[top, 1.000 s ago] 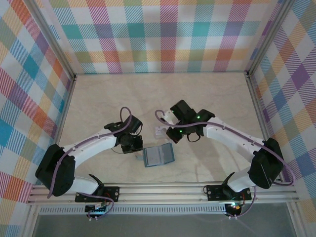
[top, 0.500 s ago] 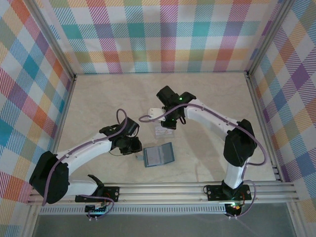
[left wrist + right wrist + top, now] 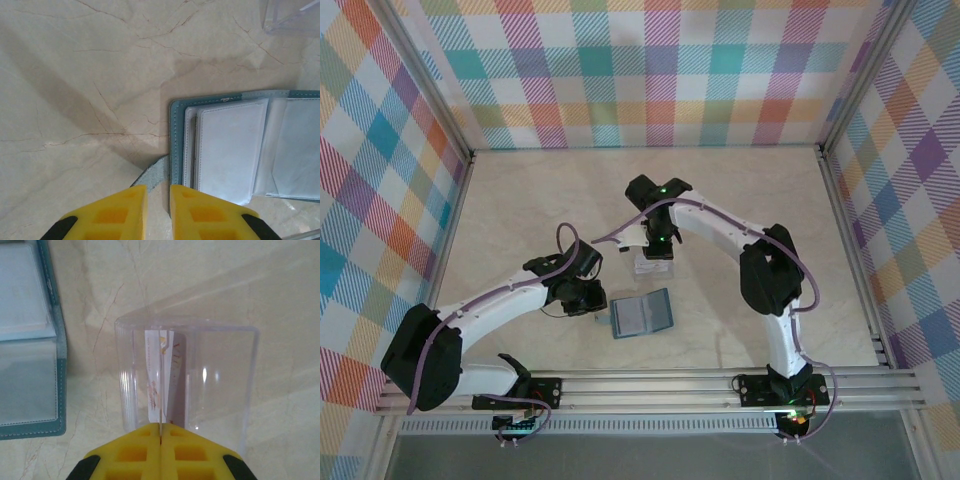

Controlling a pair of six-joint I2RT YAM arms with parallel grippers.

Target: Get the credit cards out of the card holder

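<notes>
1. The card holder [image 3: 641, 315] lies open and flat on the table [image 3: 540, 200], toward the 6 o'clock side of the floor between the two arm bases. The grey-blue pocket panels face up inside a teal border.
2. A clear box [image 3: 650, 266] stands just at 12 o'clock of the holder, close to it but apart.
3. The left gripper [image 3: 596, 302] sits at 9 o'clock of the holder. In the left wrist view its yellow fingers [image 3: 120, 210] stand a narrow gap apart with only table between them. The holder's teal edge [image 3: 176, 150] lies just at 1 o'clock of the tips, and a small grey-blue corner pokes out toward them.
4. The right gripper [image 3: 654, 250] hangs over the clear box, its arm reaching in from 4 o'clock.
5. In the right wrist view the right gripper's [image 3: 161, 427] jaws are pressed together on a whitish-pink credit card [image 3: 155, 375]. The card stands on edge inside the clear box [image 3: 220, 380], its thin edge running straight into the seam between the fingertips.
6. The holder [image 3: 61, 380] shows at 9 o'clock of the box in that view.
</notes>
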